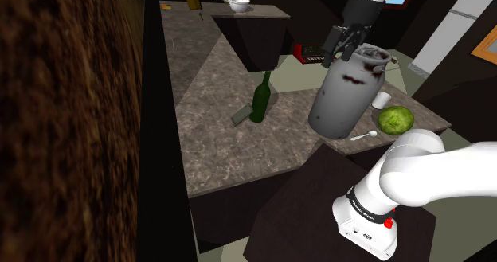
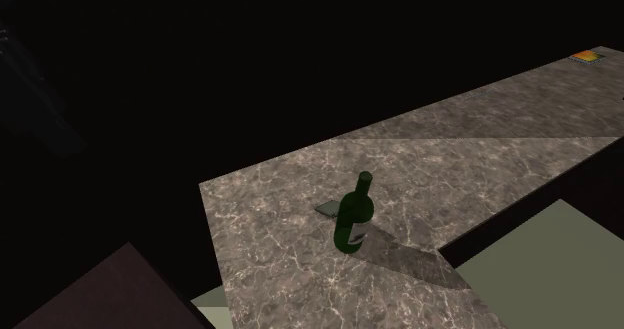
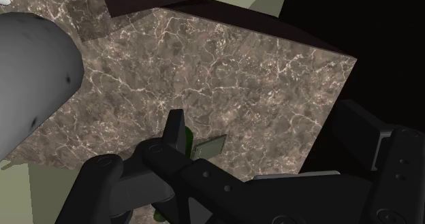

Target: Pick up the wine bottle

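A dark green wine bottle [image 1: 260,99] stands upright on the marbled stone counter [image 1: 215,145], its foot beside a flat grey card [image 1: 242,116]. In the second exterior view the bottle [image 2: 354,217] stands near the counter's [image 2: 480,167] corner. My black gripper [image 1: 338,58] hangs high above the counter, well off to the shoulder view's right of the bottle, beside the top of a large grey canister [image 1: 345,95]. Its fingers stand apart with nothing between them. In the wrist view a sliver of the bottle [image 3: 186,139] and the card [image 3: 210,147] show far below, behind one finger [image 3: 171,131].
Next to the canister lie a green cabbage [image 1: 396,120], a white cup [image 1: 382,99] and a spoon [image 1: 364,136]. A white bowl [image 1: 239,3] sits on the far counter, a red box [image 1: 307,53] lower down. A dark stand under my base stands before the counter.
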